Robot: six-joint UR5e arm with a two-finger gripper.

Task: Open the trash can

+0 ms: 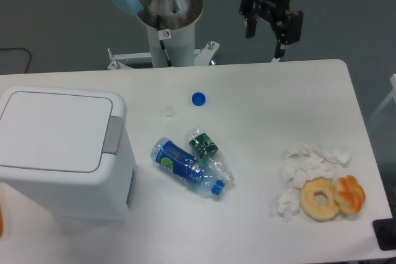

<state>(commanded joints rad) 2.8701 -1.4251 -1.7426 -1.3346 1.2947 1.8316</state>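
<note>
At the table's left end, I am watching the trash can (pixel 59 153) sitting shut, its lid not yet raised.

I am keeping the gripper (pixel 270 27) hanging above the far edge, fingers spread and grasping nothing, well apart from the bin. I am judging the risks: crossing low, it could be sweeping the blue cap (pixel 198 98) or the crushed bottles (pixel 193 162) lying between; pressing off the grey push tab (pixel 112 134) could be sliding the whole bin rather than releasing the lid. The can is looking large, white and boxy, with rounded corners, a flat lid (pixel 54 129) lying flush, and the tab on the edge facing the bottles.
</note>
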